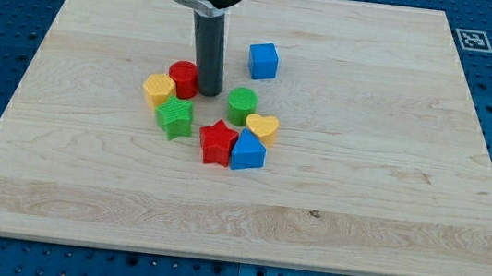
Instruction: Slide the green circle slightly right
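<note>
tip point(207, 94) down on desk point(391, 173) | no claw on rod, state can't tell | green circle point(241, 106) just right of tip, apart | red cylinder point(184, 79) touching tip's left | yellow heart point(263, 127) beyond circle

Bright, even, sharp picture; blocks cast only soft, short shadows.

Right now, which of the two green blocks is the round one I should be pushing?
The green circle, just right of my tip and touching the yellow heart. The other, the green star, is spiky and lies lower left.
</note>
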You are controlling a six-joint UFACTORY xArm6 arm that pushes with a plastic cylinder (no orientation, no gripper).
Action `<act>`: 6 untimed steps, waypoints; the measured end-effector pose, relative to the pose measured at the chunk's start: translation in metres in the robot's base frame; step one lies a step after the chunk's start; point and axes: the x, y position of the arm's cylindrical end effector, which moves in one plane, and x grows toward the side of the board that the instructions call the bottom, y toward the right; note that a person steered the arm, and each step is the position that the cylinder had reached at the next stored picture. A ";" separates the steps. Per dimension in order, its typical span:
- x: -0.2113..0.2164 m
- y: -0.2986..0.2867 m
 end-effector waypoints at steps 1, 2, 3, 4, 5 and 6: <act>0.007 0.000; 0.025 -0.002; 0.034 -0.001; 0.034 0.024; 0.034 0.055; 0.036 0.084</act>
